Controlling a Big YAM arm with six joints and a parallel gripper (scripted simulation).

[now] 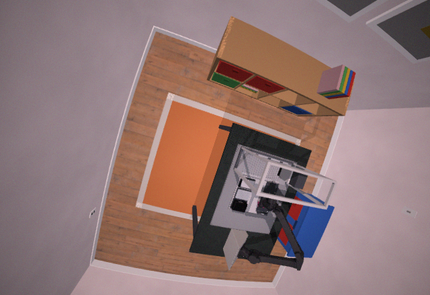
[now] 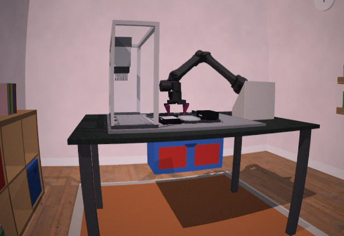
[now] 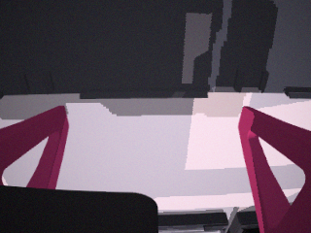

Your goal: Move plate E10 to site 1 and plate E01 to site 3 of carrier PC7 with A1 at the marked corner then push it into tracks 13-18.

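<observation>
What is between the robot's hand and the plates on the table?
Nothing visible. The open pink-fingered hand hangs low over the deck behind the black-framed plate with a white top and the pale flat plate; only air shows below its fingers.
</observation>
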